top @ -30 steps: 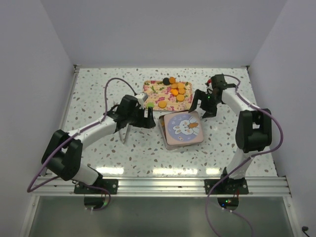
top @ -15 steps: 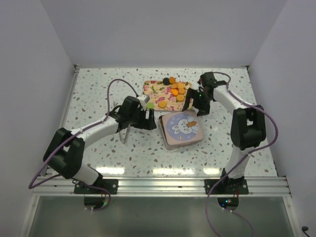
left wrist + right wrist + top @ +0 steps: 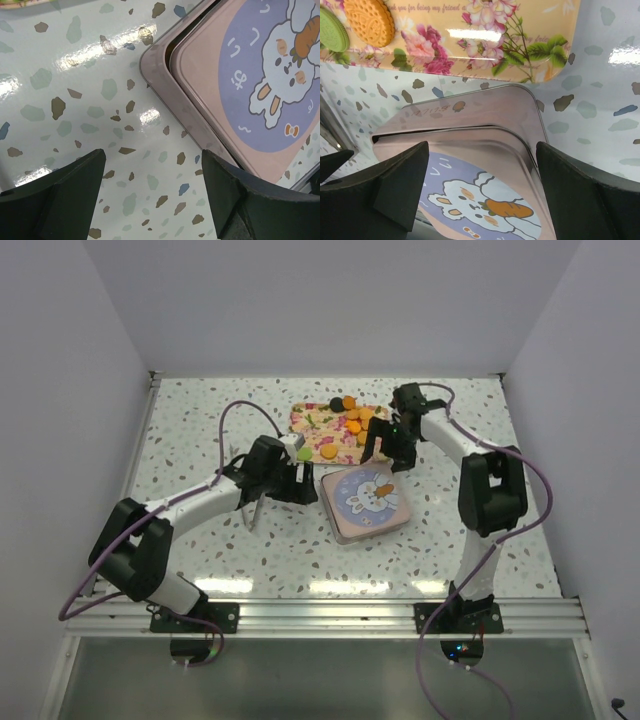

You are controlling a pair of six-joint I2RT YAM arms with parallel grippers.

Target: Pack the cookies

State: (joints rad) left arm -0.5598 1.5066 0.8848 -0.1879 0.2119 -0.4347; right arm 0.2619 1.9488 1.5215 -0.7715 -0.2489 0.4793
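1. Pink metal makes up the tin [image 3: 364,502], which sits mid-table with its rabbit-and-carrot lid [image 3: 260,85] lying on top. The lid looks slightly askew; a dark gap shows along one edge in both wrist views.
2. Cookies [image 3: 358,424] lie on the floral tray [image 3: 312,422] just behind the tin: several orange ones, a dark one, a green one. None shows inside the tin, but the lid hides its inside.
3. The left gripper [image 3: 152,187] hangs low at the tin's left corner, its fingers spread wide with nothing between them, probably placed to steady the tin or catch the lid's edge.
4. The right gripper [image 3: 482,175] hovers over the tin's far edge beside the tray, also wide and empty, seemingly aimed at that raised lid edge.
5. Writing on the tray reads partly "thank you for being my friend". The lid bears only the cartoon rabbit, its carrot, a small bow and squiggles.
6. Such a scene fits a lid coming off for filling, or one being set down.
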